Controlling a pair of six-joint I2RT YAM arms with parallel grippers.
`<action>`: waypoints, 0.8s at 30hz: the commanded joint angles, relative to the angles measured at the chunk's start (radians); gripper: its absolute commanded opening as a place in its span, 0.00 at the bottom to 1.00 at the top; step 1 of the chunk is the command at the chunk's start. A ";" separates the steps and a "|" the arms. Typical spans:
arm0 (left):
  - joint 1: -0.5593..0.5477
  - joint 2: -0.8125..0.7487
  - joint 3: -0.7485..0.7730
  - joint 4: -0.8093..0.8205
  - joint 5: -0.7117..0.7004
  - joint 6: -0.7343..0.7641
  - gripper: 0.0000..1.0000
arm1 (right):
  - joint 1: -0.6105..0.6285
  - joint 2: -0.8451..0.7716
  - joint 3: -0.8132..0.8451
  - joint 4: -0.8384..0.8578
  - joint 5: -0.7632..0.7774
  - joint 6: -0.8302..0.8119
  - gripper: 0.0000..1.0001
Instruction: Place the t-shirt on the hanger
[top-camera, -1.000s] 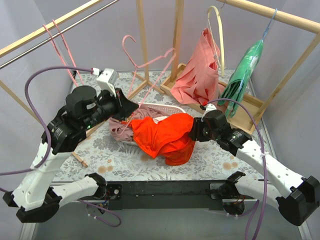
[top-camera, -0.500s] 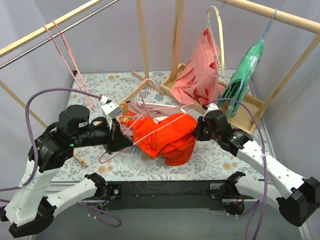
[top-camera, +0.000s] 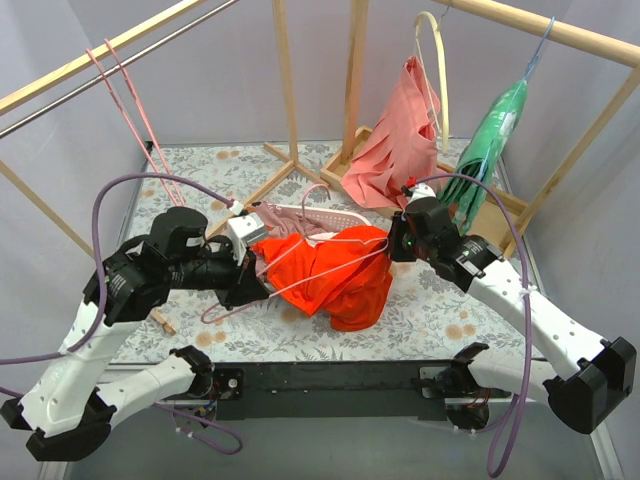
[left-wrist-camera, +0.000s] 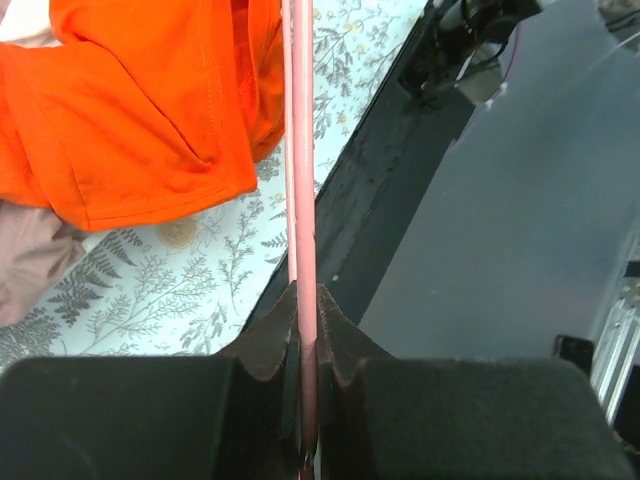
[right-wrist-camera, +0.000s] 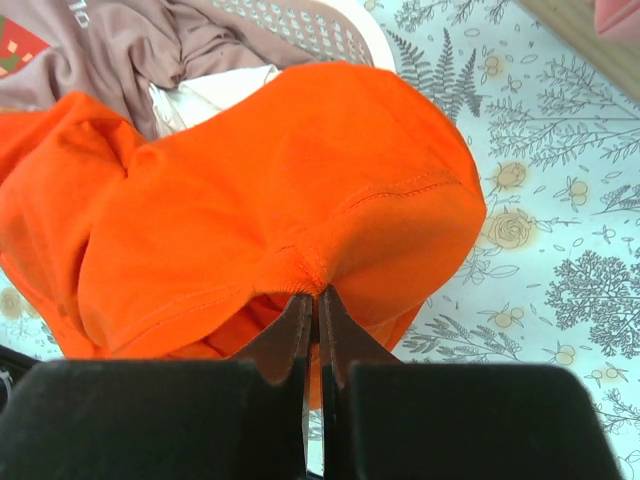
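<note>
The orange-red t-shirt (top-camera: 335, 280) lies bunched over the front of a white basket (top-camera: 338, 214). My right gripper (top-camera: 393, 246) is shut on a fold at the shirt's right edge; in the right wrist view the closed tips (right-wrist-camera: 314, 297) pinch a seam of the t-shirt (right-wrist-camera: 280, 190). My left gripper (top-camera: 256, 286) is shut on the pink wire hanger (top-camera: 330, 262), which slants across the top of the shirt with its hook toward the back. In the left wrist view the hanger (left-wrist-camera: 303, 180) runs straight out from the closed tips (left-wrist-camera: 307, 295), beside the t-shirt (left-wrist-camera: 150, 100).
A mauve garment (right-wrist-camera: 150, 50) fills the basket (right-wrist-camera: 330, 25). A salmon-pink garment (top-camera: 400, 140) on a beige hanger and a green garment (top-camera: 485, 145) hang on the wooden rack at back right. Spare pink hangers (top-camera: 130, 100) hang on the left rail.
My left arm has brought the hanger down from the back, so it now lies across the t-shirt. My right gripper has lifted the shirt's edge slightly up and back.
</note>
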 joint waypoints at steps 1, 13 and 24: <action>-0.001 0.018 -0.038 0.019 0.023 0.123 0.00 | 0.002 0.034 0.106 -0.050 0.048 -0.005 0.01; -0.001 0.047 -0.107 0.045 -0.032 0.185 0.00 | 0.002 0.049 0.127 -0.103 0.074 -0.031 0.01; -0.001 0.015 -0.137 0.170 -0.104 0.194 0.00 | 0.044 0.114 0.343 -0.174 -0.012 -0.087 0.01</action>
